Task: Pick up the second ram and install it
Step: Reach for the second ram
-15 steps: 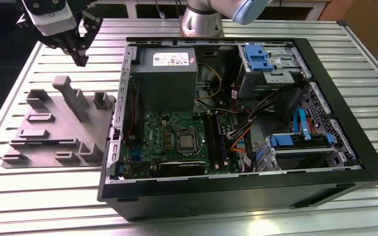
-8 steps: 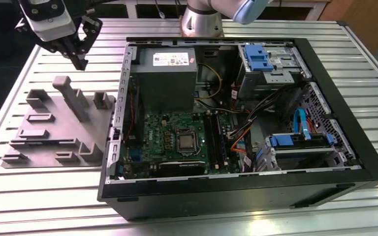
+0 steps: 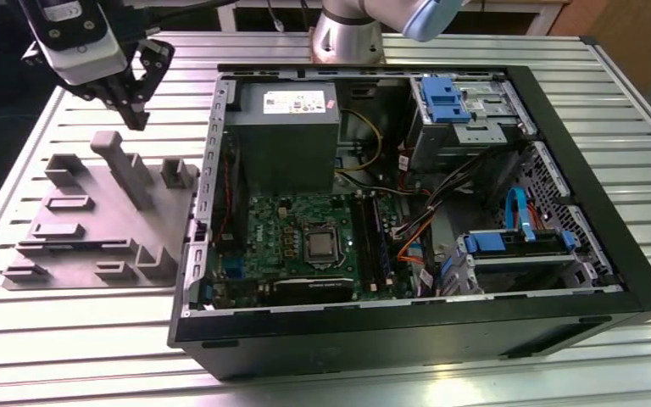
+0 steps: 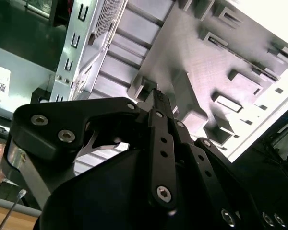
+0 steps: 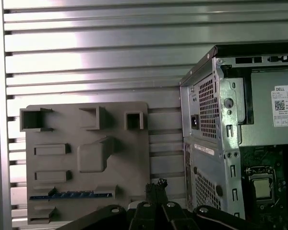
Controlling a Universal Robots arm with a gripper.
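Observation:
The second ram (image 5: pixel 69 195) is a thin dark blue stick lying in a long slot of the grey fixture (image 5: pixel 125 158), at the end near the tower's front. My gripper (image 3: pixel 136 119) hangs above the fixture's (image 3: pixel 99 220) far end, on the exterior view's left of the open computer case (image 3: pixel 416 331). Its fingers are pressed together, shut, with nothing between them, as both wrist views show (image 4: pixel 157 93) (image 5: pixel 156 183). The green board (image 3: pixel 303 237) lies inside the case, with long black slots (image 3: pixel 373 246) beside the processor.
The fixture carries tall grey blocks (image 3: pixel 122 165) and square pockets (image 5: pixel 133 120). The case's metal wall (image 5: pixel 209 143) rises just beside the fixture. Inside are a grey power-supply box (image 3: pixel 292 127), drive cages with blue clips (image 3: pixel 450 97) and loose cables (image 3: pixel 416 229). The slatted metal table (image 3: pixel 77 356) spreads all around.

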